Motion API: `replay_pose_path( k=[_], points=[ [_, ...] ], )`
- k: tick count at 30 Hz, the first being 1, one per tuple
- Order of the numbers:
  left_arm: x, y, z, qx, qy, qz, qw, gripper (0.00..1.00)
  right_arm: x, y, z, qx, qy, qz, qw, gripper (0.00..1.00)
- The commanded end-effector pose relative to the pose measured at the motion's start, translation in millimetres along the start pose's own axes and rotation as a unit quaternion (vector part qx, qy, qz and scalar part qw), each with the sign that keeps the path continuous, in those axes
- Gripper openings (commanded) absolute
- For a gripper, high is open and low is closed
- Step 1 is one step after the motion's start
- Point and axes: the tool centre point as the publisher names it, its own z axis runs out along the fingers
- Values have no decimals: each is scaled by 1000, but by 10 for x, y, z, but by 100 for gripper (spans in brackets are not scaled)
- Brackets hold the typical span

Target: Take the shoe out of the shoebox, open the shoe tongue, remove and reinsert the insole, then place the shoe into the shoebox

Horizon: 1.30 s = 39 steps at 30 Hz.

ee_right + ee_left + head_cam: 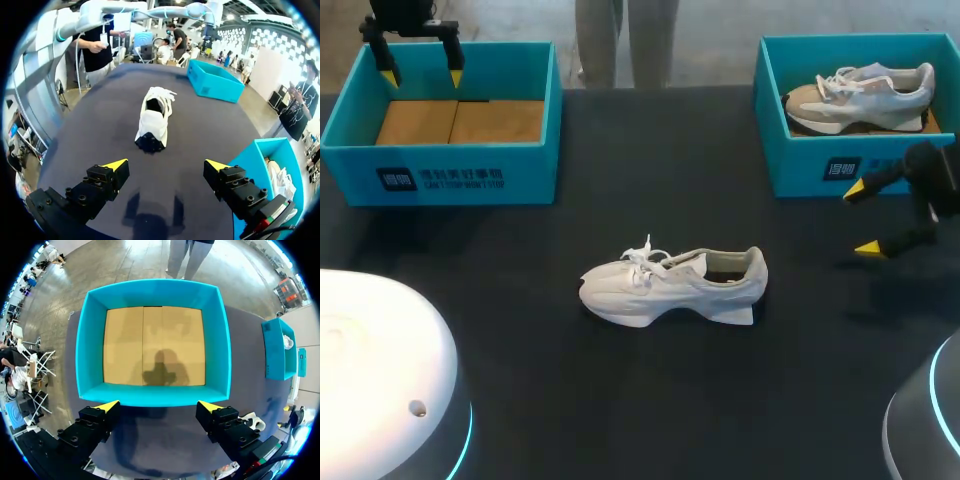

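Bare black tablecloth (620,400) surrounds the white lace-up sneaker (670,285) mid-table, well apart from both teal cardboard shoeboxes; a grey-and-white sneaker (860,98) fills the right shoebox (800,170), while the left shoebox (535,172) shows open brown floor

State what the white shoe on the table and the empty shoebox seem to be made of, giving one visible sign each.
White shoe: probably matte fabric or synthetic upper, no gloss; thick sole looks foam-like. Empty shoebox: likely cardboard, matte turquoise walls, plain brown flaps meeting at a seam inside.
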Motion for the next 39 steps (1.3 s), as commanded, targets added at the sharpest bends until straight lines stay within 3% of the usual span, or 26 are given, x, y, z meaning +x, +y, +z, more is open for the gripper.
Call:
replay_pose_path(
  k=[1,18,39],
  points=[
    [0,0,0,0,0,0,1000,100,79,-144,75,-24,-4,-7,1000,100],
    [0,0,0,0,0,0,1000,100,335,-370,405,-52,-1,-4,999,100],
    [0,0,0,0,0,0,1000,100,367,-436,424,-60,-12,8,998,100]
  ],
)
